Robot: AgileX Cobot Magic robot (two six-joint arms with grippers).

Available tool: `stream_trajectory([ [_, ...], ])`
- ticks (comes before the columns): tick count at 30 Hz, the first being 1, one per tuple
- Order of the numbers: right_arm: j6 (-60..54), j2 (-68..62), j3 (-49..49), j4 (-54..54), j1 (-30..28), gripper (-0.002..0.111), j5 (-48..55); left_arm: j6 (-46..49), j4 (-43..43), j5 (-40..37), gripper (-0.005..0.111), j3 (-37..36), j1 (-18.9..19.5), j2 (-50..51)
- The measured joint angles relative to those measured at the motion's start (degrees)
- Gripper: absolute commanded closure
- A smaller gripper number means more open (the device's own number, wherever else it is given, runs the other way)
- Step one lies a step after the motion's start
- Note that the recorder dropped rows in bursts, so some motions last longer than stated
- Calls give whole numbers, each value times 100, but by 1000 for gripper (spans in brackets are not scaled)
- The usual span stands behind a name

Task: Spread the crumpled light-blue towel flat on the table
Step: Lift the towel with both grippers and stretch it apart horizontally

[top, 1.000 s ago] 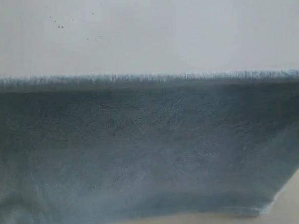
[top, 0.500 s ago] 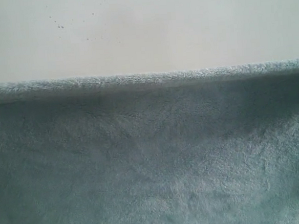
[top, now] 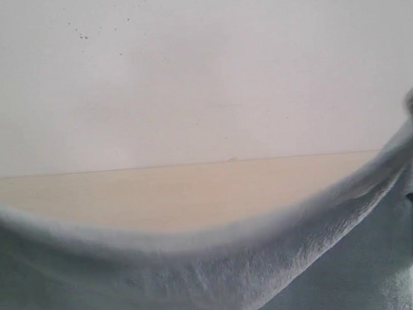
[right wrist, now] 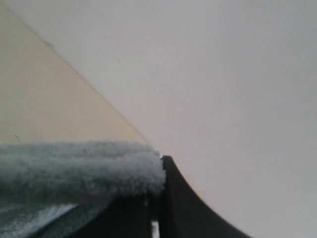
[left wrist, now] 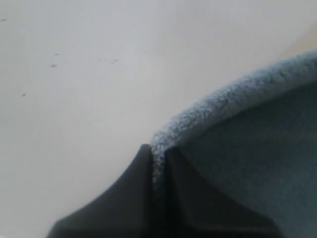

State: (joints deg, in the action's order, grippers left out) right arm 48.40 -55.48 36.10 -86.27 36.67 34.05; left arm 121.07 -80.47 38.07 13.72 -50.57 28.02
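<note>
Left gripper (left wrist: pixel 157 151) is clamped tight on the fuzzy hem of the pale blue towel (top: pixel 165 278), and the right gripper (right wrist: pixel 161 171) pinches the same hem further along. Between them the cloth sags in a curve, held up over the beige table (top: pixel 181 192), whose far edge meets a white wall (top: pixel 200 70).

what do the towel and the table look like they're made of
The towel looks like soft fluffy cloth, likely terry or fleece: its pale blue surface shows a fuzzy nap, and it sags in a limp curve. The table looks like a smooth matte cream board, perhaps laminate or painted wood. No grain or shine shows, so I cannot tell which.
</note>
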Motion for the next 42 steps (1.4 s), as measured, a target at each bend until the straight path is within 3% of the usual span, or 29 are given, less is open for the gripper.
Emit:
stream_trajectory([
  [4, 493, -1399, 383, -968, -13, 108, 767, -551, 1373, 507, 103, -260, 0, 1111],
  [7, 708, -1869, 1314, -1160, -233, 108, 890, -1913, 2213, 1523, 103, 180, 70, 1920],
  [9, 1066, -1894, 1899, -1201, -455, 108, 631, -2845, 2491, 1789, 103, 734, 283, 2366],
  [11, 1587, -1862, 2729, -857, -884, 108, 16, -3966, 2716, 1546, 103, 1561, 778, 3016],
  [13, 1457, -1793, 3256, 371, -1411, 108, -517, -4890, 2619, 1224, 103, 2232, 1389, 3750],
  [15, 393, -1808, 3328, 2270, -2009, 108, -839, -5239, 2196, 199, 103, 2787, 2131, 4310],
  [17, -1377, -2071, 3187, 4350, -2608, 108, -909, -5250, 2067, -1641, 103, 3117, 2851, 4737],
  [19, -2394, -2372, 3108, 5423, -2811, 108, -808, -5250, 1987, -2350, 103, 3143, 3226, 4950],
  [21, -2962, -2605, 3090, 5712, -2821, 108, -878, -5133, 2028, -2509, 103, 3182, 3471, 4990],
  [27, -3199, -2761, 3256, 5754, -2932, 108, -1289, -5054, 2704, -2981, 103, 3880, 3653, 5227],
  [32, -3289, -2772, 3268, 5741, -2932, 108, -814, -5054, 2747, -3599, 103, 3986, 3664, 5202],
  [38, -3312, -2797, 3268, 5741, -2932, 108, -498, -5137, 2641, -3607, 103, 4352, 3664, 5122],
  [42, -3312, -2797, 3268, 5671, -2932, 108, -898, -5146, 2828, -3607, 103, 4918, 3664, 5242],
])
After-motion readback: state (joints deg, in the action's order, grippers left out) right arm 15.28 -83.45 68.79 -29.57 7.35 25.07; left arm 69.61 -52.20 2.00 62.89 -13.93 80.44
